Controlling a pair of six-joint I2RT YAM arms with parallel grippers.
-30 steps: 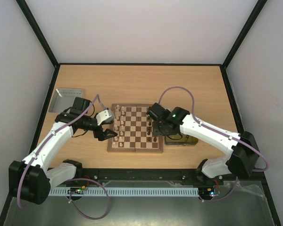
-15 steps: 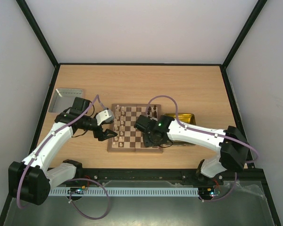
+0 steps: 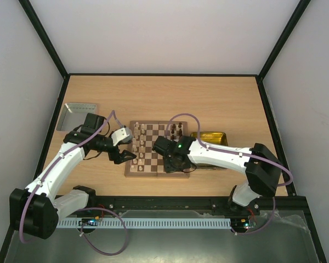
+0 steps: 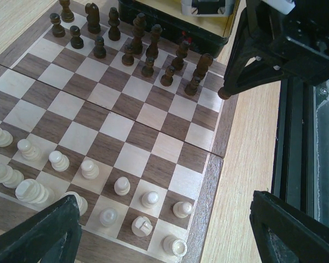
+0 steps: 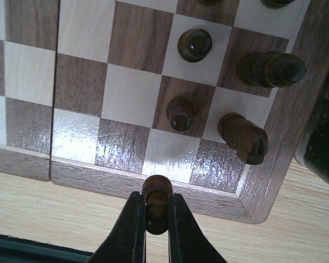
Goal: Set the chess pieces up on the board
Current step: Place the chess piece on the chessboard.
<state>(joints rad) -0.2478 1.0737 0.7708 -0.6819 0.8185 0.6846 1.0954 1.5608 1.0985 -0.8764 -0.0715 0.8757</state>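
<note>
The board (image 3: 153, 154) lies mid-table. Cream chess pieces (image 3: 138, 137) stand along its left side, dark ones (image 3: 176, 130) along its right side. My right gripper (image 3: 178, 169) is shut on a dark pawn (image 5: 157, 204) and holds it just above the board's near frame (image 5: 126, 183), by the near right corner. A dark knight (image 5: 242, 137) and dark pawns (image 5: 181, 113) stand on the squares beyond it. My left gripper (image 3: 126, 157) is open and empty, hovering over the board's left edge above the cream pieces (image 4: 120, 186). The left wrist view also shows the held pawn (image 4: 225, 93).
A yellow tray (image 3: 211, 137) sits against the board's right side, partly under my right arm. A silver tray (image 3: 77, 116) lies at the far left of the table. A black rail (image 3: 170, 201) runs along the near edge.
My right arm has shifted slightly left over the board's right side to its near edge, carrying the dark pawn. My left arm has not moved.
</note>
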